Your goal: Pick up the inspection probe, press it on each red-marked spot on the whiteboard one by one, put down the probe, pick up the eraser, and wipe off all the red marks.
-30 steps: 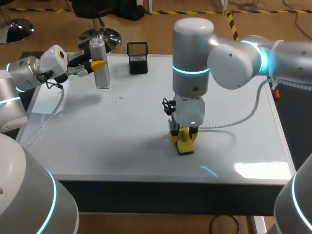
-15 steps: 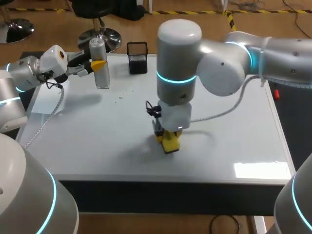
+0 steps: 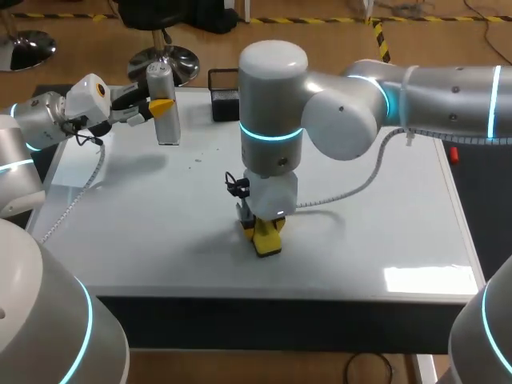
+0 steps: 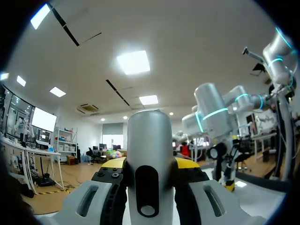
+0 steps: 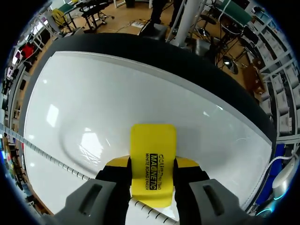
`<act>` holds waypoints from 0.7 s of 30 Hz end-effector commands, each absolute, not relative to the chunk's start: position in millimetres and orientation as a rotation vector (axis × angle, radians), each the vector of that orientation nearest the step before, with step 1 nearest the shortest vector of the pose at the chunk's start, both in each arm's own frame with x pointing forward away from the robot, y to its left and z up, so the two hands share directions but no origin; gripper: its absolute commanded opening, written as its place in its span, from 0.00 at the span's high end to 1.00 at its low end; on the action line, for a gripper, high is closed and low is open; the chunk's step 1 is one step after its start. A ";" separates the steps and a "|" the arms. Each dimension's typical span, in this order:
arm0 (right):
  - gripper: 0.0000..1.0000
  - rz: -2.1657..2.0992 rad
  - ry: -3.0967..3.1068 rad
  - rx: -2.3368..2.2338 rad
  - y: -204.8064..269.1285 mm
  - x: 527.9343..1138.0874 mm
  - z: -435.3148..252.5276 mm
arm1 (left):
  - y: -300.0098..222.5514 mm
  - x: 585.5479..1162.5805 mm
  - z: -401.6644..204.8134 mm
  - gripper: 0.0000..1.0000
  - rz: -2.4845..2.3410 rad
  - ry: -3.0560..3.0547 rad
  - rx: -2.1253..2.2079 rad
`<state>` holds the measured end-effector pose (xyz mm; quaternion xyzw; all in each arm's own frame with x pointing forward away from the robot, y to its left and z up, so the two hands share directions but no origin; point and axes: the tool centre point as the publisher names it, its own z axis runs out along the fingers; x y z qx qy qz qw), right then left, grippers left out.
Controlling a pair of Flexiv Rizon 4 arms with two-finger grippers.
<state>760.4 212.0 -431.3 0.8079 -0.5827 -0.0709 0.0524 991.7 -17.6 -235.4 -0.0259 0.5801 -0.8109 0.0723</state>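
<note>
The silver, cylinder-shaped inspection probe [image 3: 166,104] is held upright in the air over the whiteboard's [image 3: 384,232] far left, with my left gripper [image 3: 158,106] shut around its middle. In the left wrist view the probe [image 4: 149,164] fills the gap between the yellow-tipped fingers [image 4: 112,164]. My right gripper [image 3: 266,234] points straight down near the board's front middle, shut on the yellow eraser [image 3: 266,238], whose lower end rests on the board. The right wrist view shows the eraser [image 5: 152,161] clamped between the fingers [image 5: 185,164] over the white surface. No red marks show in these views.
A black mesh holder [image 3: 224,92] stands at the board's far edge, partly behind my right arm. Tiny dark specks [image 3: 198,160] dot the board near the probe. The right arm's cable [image 3: 364,180] hangs over the board's right half.
My right arm has slid the eraser leftward and slightly nearer across the board. The left arm and the probe have stayed where they were.
</note>
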 end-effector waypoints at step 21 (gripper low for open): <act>1.00 -0.222 -1.948 2.306 128.0 753.6 -439.1 | -18.2 991.5 -234.3 1.00 -2.435 1.742 -0.079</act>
